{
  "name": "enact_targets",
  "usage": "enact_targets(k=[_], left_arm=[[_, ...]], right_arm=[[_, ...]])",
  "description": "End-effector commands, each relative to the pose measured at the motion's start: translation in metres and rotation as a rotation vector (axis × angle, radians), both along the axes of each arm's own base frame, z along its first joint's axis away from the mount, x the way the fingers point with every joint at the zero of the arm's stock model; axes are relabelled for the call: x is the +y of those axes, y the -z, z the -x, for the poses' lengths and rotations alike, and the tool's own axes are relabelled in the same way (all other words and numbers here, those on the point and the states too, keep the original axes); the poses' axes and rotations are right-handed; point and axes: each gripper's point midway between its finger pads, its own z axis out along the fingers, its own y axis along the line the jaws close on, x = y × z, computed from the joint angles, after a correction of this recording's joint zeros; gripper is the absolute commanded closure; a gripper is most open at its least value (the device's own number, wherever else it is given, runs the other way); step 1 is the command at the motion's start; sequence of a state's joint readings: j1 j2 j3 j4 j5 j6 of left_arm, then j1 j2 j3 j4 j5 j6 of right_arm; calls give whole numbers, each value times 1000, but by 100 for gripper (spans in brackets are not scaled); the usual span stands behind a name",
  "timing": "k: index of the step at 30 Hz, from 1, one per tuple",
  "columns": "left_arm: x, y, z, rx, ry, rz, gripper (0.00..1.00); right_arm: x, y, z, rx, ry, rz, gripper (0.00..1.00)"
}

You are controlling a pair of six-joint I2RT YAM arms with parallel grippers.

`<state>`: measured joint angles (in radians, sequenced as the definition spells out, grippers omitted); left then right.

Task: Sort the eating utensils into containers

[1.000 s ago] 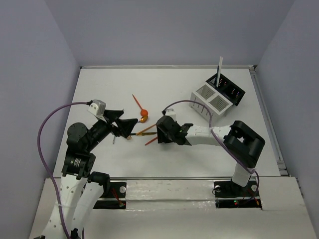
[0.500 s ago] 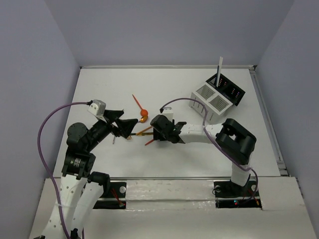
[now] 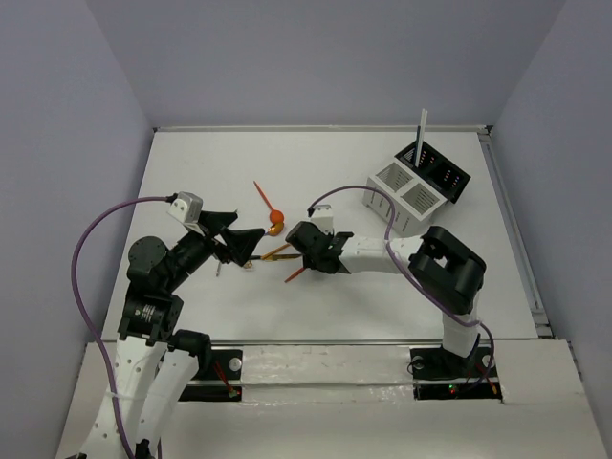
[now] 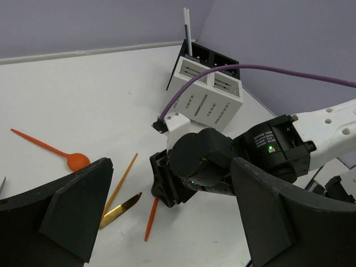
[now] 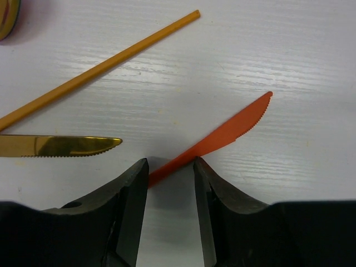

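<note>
right gripper (image 5: 171,169): down at the table in the middle. Jaws apart, straddling the handle end of the orange knife (image 5: 222,139), one finger on each side. The gap is wider than the handle, so it is not clamped.
orange knife: flat on the white table (image 3: 191,163), mid table toward the near side. The serrated blade points away from the right fingers and the handle runs in between them.
gold knife (image 5: 61,146): flat on the table just left of the orange knife, apart from it. Its serrated tip is close to the right claw's left finger, not touching.
orange stick (image 5: 100,67): thin and straight, lies diagonally just beyond the two knives.
orange spoon (image 3: 268,203): round bowl, on the table farther back and left of the knives. The handle points far-left.
left gripper (image 3: 239,232): just left of the utensil group, aimed at it. Jaws wide apart with nothing between them.
white caddy (image 3: 402,191): far right of the table, well apart from the loose utensils. I cannot tell what its compartments hold.
black box (image 3: 440,170): joined to the caddy's far side.
white strip (image 3: 422,129): stands upright in the left end of the black box, sticking out well above the rim.
</note>
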<state>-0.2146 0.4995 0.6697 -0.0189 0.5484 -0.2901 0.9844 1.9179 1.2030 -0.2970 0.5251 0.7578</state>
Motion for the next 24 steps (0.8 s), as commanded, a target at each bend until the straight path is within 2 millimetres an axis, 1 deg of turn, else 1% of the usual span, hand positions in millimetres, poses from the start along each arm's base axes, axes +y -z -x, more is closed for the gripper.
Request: enact_targets(k=[1, 2, 4, 6, 8, 10, 11, 12, 15, 16, 17, 18, 19, 20, 21, 22, 23, 24], left_arm=[[-3, -23, 6, -78, 23, 21, 1], [-3, -22, 5, -76, 23, 19, 1], [-2, -22, 5, -77, 21, 20, 1], [-2, -22, 5, -79, 21, 20, 1], [-2, -21, 5, -75, 20, 21, 1], [-2, -21, 5, -73, 20, 20, 1], [-2, -21, 4, -74, 18, 19, 1], [-2, -21, 4, -72, 18, 20, 1], [-2, -21, 5, -73, 20, 20, 1], [-2, -21, 5, -73, 20, 20, 1], [-2, -21, 5, -75, 18, 21, 1], [-2, -21, 5, -73, 20, 20, 1], [-2, -21, 5, -76, 20, 19, 1], [-2, -21, 5, -75, 20, 21, 1], [-2, -21, 5, -73, 18, 20, 1], [-2, -21, 5, -76, 17, 20, 1], [-2, -21, 5, -75, 20, 21, 1], [-2, -21, 5, -75, 20, 21, 1]], right_arm=[[-33, 2, 7, 6, -27, 205, 57], [-38, 3, 9, 14, -28, 230, 57], [-41, 2, 11, 19, -48, 247, 57], [-40, 1, 13, 26, -63, 246, 56], [-38, 0, 14, 33, -80, 241, 51], [-35, -1, 16, 42, -107, 231, 51], [-33, 0, 16, 59, -119, 213, 51], [-32, -2, 17, 62, -125, 207, 56], [-33, -3, 21, 77, -139, 208, 61], [-35, -3, 22, 79, -146, 211, 68], [-38, -4, 21, 86, -145, 206, 70], [-42, 0, 25, 96, -151, 211, 70], [-45, -3, 24, 97, -146, 202, 70], [-47, -4, 25, 98, -144, 201, 69], [-52, -2, 29, 104, -142, 206, 59], [-53, -3, 30, 104, -143, 202, 52], [-52, -9, 31, 93, -145, 182, 49], [-51, -9, 33, 98, -154, 169, 47]])
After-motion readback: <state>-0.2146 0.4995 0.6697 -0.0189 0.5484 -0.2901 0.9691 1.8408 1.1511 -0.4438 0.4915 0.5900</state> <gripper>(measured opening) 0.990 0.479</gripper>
